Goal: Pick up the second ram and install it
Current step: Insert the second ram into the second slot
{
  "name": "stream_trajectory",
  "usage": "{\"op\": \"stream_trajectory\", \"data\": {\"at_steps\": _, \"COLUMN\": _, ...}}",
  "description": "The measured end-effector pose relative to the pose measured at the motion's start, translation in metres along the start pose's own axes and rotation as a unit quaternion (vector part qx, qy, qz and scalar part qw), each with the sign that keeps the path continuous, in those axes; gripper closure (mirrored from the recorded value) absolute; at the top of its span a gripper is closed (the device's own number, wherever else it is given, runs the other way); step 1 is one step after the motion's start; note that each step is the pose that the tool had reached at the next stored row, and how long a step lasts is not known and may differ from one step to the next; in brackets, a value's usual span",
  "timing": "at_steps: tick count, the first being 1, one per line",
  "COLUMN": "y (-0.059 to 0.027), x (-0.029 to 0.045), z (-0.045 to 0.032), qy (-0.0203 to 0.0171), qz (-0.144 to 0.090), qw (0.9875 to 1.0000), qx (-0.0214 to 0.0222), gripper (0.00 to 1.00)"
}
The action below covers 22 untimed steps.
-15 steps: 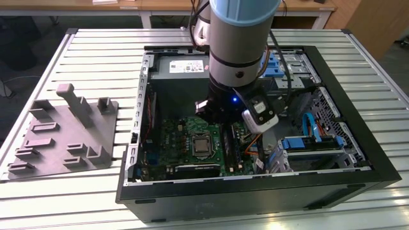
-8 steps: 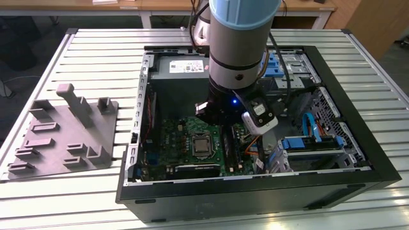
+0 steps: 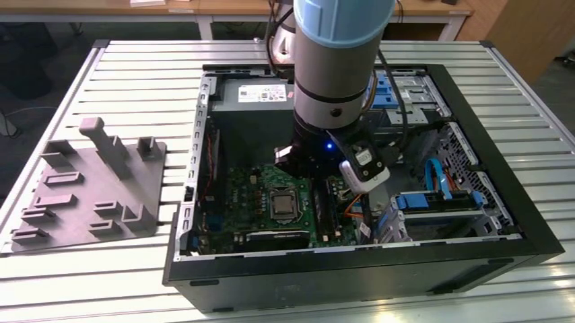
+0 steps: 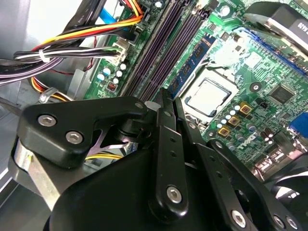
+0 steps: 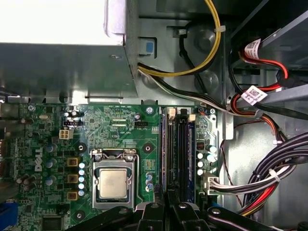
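Note:
The second ram (image 4: 195,60) is a thin board with small chips. It stands on edge in the slot nearest the processor (image 4: 209,96) on the green motherboard (image 4: 269,82). My gripper (image 4: 171,96) has its black fingers (image 4: 161,144) drawn together on the stick's near end. In the first wrist view the gripper (image 5: 166,208) sits over the row of long slots, and the second ram (image 5: 165,144) runs away from it beside the processor (image 5: 113,185). In the exterior view my arm (image 3: 332,81) reaches down into the open computer case (image 3: 503,202) above the motherboard (image 3: 252,195).
A grey moulded fixture tray (image 3: 90,188) lies on the slatted table at the exterior view's left. Bundled cables (image 5: 269,178) crowd the slots' far side. The power supply (image 3: 252,94) and a drive cage (image 3: 440,202) close in the board.

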<state>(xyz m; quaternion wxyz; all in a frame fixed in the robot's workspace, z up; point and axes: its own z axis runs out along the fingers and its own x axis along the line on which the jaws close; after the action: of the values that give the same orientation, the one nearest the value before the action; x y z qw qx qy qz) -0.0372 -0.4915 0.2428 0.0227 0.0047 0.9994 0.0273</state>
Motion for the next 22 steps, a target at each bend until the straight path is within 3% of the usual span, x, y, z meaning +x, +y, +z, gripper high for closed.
{"op": "stream_trajectory", "data": {"at_steps": 22, "y": -0.0023, "x": -0.0019, "z": 0.0239, "qy": -0.0002, "qz": 0.004, "qw": 1.0, "qx": 0.0002, "gripper": 0.86}}
